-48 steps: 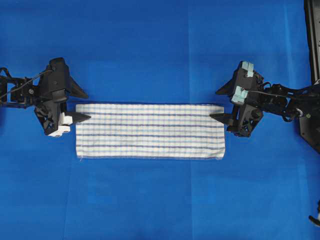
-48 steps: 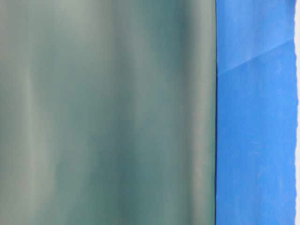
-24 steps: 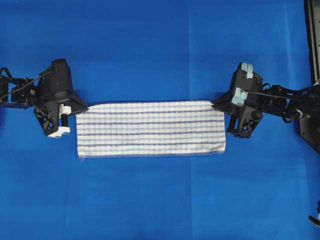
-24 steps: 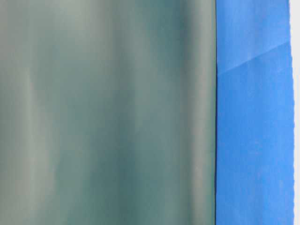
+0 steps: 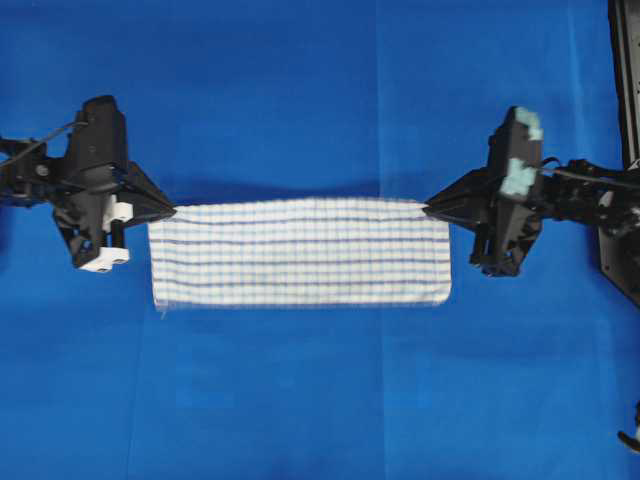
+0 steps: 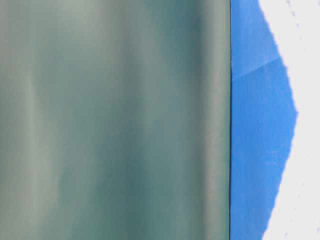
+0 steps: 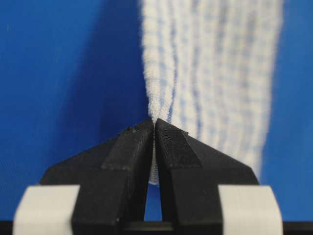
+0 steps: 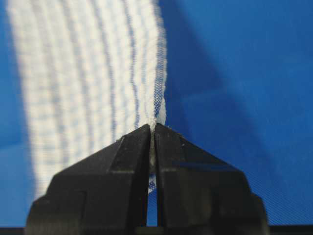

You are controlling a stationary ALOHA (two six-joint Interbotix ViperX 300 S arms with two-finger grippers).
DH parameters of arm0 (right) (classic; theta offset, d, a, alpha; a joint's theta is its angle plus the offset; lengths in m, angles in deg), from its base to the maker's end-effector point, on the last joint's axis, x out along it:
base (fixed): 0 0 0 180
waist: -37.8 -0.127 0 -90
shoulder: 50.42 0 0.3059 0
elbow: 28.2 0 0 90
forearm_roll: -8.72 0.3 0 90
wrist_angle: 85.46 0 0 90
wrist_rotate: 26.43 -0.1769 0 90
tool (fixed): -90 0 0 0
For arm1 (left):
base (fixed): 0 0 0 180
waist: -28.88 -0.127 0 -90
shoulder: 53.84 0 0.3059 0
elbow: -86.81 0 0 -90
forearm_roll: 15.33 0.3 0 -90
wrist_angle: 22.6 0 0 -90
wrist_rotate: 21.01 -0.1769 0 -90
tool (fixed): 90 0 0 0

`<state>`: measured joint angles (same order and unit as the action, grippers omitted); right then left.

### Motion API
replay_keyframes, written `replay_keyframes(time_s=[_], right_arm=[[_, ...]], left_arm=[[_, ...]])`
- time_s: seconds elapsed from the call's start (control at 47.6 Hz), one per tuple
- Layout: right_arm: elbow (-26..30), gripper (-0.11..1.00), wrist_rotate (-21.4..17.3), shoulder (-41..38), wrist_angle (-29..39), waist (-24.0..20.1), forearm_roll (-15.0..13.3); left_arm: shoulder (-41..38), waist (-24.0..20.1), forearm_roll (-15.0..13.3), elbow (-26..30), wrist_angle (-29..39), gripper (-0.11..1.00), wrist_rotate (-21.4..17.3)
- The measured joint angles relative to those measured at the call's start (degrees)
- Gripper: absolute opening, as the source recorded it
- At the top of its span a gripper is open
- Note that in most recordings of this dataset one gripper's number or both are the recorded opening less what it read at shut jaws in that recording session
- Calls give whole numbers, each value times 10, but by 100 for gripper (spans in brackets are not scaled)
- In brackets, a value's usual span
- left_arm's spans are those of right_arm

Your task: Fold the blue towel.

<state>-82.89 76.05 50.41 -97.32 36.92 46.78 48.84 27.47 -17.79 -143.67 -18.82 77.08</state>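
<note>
The blue towel (image 5: pixel 300 250), white with thin blue stripes, lies as a long band across the middle of the table. My left gripper (image 5: pixel 172 210) is shut on its far left corner, and my right gripper (image 5: pixel 428 208) is shut on its far right corner. That far edge is lifted off the table and casts a shadow behind it; the near edge rests on the table. In the left wrist view the cloth (image 7: pixel 210 73) is pinched between the black fingers (image 7: pixel 134 147). The right wrist view shows the cloth (image 8: pixel 88 68) clamped the same way by the black fingers (image 8: pixel 132 147). At table level the towel (image 6: pixel 307 100) fills the right edge as a pale blur.
A plain blue sheet (image 5: pixel 300 90) covers the whole table. Dark equipment (image 5: pixel 625 150) stands along the right edge. A blurred grey-green surface (image 6: pixel 115 120) blocks most of the table-level view.
Both grippers went from open beside the towel's ends to shut on its far corners. They then rose, lifting the far edge, so the towel looks narrower from above.
</note>
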Motion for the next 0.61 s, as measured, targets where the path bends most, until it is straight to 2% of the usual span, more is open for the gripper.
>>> replay_keyframes(time_s=[0.126,0.315,0.484,0.61], right_arm=[[-1,-5,0,61,36,1,-2],[-7,-5,0,116,62,0,-11],[-4,-5,2,113,57,6,-27],[14,-5,10,95,54,38,-42]], left_arm=[[55,25,1,6,26,1,1],[112,53,0,6,23,1,11],[93,56,0,9,-11,1,27],[47,62,1,33,-50,1,27]])
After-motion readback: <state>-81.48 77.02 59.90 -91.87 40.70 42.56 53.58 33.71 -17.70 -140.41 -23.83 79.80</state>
